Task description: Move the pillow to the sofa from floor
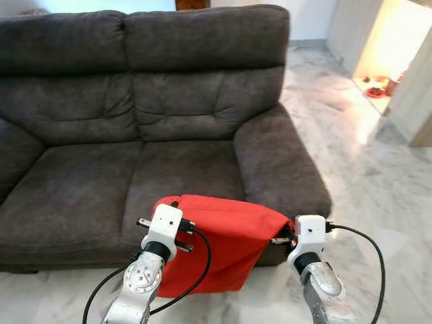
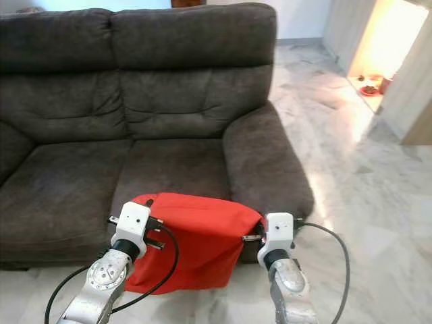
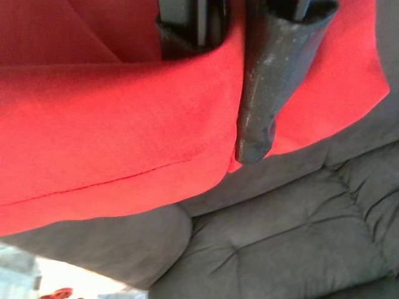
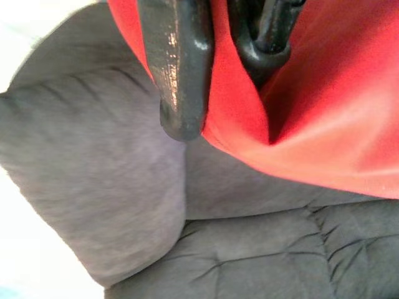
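**Pillow's up, seat is next**

Fingers (image 3: 255, 93) of both grippers pinch the red pillow (image 1: 226, 236): left gripper (image 1: 177, 229) at one top corner, right gripper (image 1: 287, 237) at the other. It hangs against the sofa (image 1: 169, 169) front edge, limp and light-looking, so corner grips should do. Plush dark seat ahead, glossy marble floor (image 1: 378, 189) all round.

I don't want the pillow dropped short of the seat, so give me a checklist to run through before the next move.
1. Left gripper clamped on the red pillow: ok, fabric pinched between its fingers.
2. Right gripper clamped on the pillow's other top corner: ok.
3. Pillow off the floor: ok, its bottom hangs clear.
4. Pillow over the sofa seat: not ok, it hangs at the front edge.
5. Seat cushion free to receive it: ok.
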`<state>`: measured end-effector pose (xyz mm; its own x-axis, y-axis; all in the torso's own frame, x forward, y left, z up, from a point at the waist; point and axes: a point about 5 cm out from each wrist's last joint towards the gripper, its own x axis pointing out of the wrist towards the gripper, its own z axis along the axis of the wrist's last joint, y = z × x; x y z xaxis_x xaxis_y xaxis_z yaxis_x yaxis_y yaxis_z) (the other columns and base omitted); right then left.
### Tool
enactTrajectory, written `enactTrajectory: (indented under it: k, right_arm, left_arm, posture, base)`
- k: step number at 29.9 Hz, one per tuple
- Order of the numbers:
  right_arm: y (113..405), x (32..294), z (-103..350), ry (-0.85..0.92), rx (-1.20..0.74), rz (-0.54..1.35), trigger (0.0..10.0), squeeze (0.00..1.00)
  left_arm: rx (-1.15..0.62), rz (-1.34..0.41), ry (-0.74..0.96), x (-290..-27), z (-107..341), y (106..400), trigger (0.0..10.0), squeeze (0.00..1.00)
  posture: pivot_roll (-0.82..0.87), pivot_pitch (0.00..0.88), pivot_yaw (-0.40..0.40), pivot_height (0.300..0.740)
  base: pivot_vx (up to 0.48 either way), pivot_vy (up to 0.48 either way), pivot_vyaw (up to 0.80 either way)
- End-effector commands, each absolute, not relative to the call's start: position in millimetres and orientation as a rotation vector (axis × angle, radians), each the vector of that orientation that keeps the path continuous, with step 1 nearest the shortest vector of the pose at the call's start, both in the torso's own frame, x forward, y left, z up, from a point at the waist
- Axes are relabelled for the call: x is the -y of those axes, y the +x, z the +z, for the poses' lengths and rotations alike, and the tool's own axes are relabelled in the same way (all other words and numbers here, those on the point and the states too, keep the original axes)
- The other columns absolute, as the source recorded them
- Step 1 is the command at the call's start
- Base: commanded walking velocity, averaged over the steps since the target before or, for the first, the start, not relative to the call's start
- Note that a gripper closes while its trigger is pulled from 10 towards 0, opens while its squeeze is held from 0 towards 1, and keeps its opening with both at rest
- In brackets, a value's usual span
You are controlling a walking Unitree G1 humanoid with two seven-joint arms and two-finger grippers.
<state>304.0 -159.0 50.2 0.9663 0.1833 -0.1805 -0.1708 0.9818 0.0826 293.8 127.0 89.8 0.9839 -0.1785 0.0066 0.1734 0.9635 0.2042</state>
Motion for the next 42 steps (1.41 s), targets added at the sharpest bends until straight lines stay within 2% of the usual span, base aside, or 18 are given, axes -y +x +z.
enactTrajectory:
  k: [1, 31, 42]
  right_arm:
    - [306, 150, 55, 0.081, -0.166, 0.196, 10.0, 0.0]
    - [315, 154, 81, 0.085, -0.003, 0.159, 10.0, 0.0]
    - [321, 160, 95, 0.095, 0.078, 0.107, 10.0, 0.0]
  left_arm:
    - [0.14, -0.157, 0.196, -134, 113, 297, 10.0, 0.0]
    - [0.171, -0.069, 0.146, -143, 118, 290, 10.0, 0.0]
    - [0.186, -0.055, 0.161, -147, 123, 292, 10.0, 0.0]
  posture:
    - [0.04, 0.078, 0.045, 0.74]
    - [0.04, 0.1, 0.039, 0.74]
    - [0.05, 0.111, 0.042, 0.74]
  base:
    - [0.0, 0.0, 0.0]
    - [0.0, 0.0, 0.0]
    - [0.377, 0.0, 0.0]
